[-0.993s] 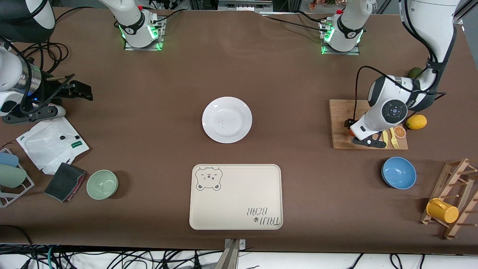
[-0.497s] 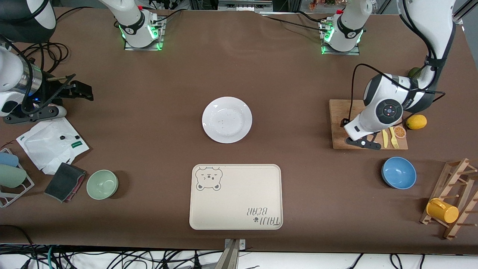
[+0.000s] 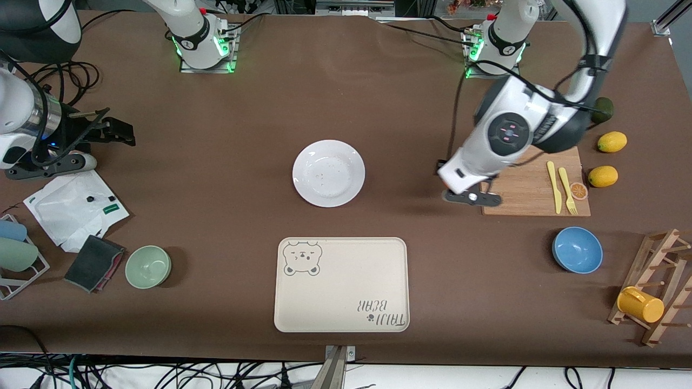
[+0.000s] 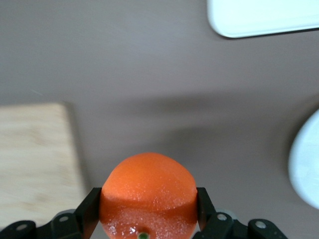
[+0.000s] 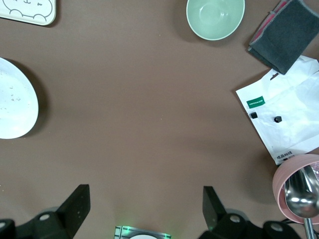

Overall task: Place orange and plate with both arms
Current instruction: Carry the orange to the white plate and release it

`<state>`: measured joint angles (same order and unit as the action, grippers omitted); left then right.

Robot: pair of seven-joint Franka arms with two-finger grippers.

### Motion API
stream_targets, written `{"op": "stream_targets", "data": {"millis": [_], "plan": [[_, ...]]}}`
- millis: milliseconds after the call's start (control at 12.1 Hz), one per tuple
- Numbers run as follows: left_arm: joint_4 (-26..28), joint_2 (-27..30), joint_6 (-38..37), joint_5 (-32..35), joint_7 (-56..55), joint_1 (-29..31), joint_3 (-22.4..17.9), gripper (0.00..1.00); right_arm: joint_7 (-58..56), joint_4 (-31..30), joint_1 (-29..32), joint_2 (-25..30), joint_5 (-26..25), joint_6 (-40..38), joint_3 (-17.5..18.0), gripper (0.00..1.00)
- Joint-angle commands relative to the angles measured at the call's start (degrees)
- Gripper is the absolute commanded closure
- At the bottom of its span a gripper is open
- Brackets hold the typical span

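The orange [image 4: 148, 191] sits squeezed between the two black fingers of my left gripper [image 4: 148, 209], which is shut on it. In the front view the left gripper [image 3: 469, 197] hangs over the brown table just off the edge of the wooden cutting board [image 3: 530, 186], on the side toward the plate; the wrist hides the orange there. The white plate [image 3: 328, 173] lies in the middle of the table, and its rim [image 4: 305, 174] shows in the left wrist view. My right gripper [image 5: 144, 204] waits open and holds nothing, at the right arm's end of the table [image 3: 111, 131].
The bear-printed tray [image 3: 340, 281] lies nearer the camera than the plate. Yellow cutlery [image 3: 559, 189] and an orange slice [image 3: 579, 190] rest on the board, two lemons [image 3: 603, 176] beside it. A blue bowl [image 3: 577, 249], green bowl [image 3: 148, 266], mug rack [image 3: 649, 292] and paper [image 3: 75, 208] stand around.
My left arm has lifted the orange off the cutting board and carried it toward the plate. A second lemon now shows. The right arm has not moved.
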<state>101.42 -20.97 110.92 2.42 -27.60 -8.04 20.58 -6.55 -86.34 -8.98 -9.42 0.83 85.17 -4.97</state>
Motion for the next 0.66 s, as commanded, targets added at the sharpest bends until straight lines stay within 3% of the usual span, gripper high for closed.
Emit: {"op": "stream_targets", "data": {"millis": [0,248,579], "plan": [[-11.1,-10.4,-1.0,-2.7,-14.8,-8.2,-0.5,0.71,-0.5,-0.5,0.2,0.3,0.6,0.2,0.0,0.00],[-23.1,-21.2,1.0,-2.9,-31.7,-17.1,-0.9,0.71,-0.4,-0.4,0.3,-0.1,0.7,0.3,0.0,0.00],[-24.4,-28.4,13.4,-2.9,-40.6,-22.3,-1.2,0.71,-0.4,-0.4,-0.1,-0.2,0.6,0.4,0.0,0.00]]}}
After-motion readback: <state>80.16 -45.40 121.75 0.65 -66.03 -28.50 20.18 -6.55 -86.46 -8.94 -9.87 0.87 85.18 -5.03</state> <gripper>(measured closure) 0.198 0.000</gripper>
